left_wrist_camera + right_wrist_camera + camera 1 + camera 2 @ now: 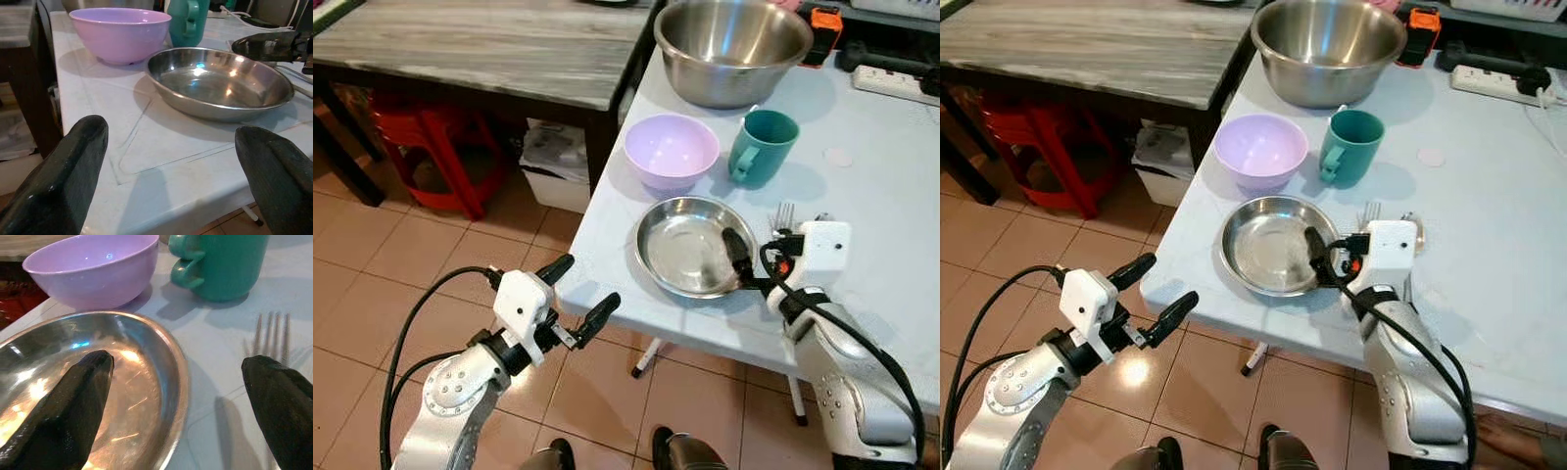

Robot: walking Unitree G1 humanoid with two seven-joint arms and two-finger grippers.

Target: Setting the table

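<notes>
A shallow steel plate lies near the front edge of the pale table. Behind it stand a lilac bowl and a teal mug. A fork lies just right of the plate. My right gripper is open and straddles the plate's right rim, with one finger over the dish and the other over the fork's tines. My left gripper is open and holds nothing; it hovers off the table's near left corner, level with the tabletop and pointing at the plate.
A large steel mixing bowl sits at the back of the table, with an orange device and a power strip to the right of it. A dark wooden table stands to the left, with a red stool and a white box beneath it. The floor is tiled.
</notes>
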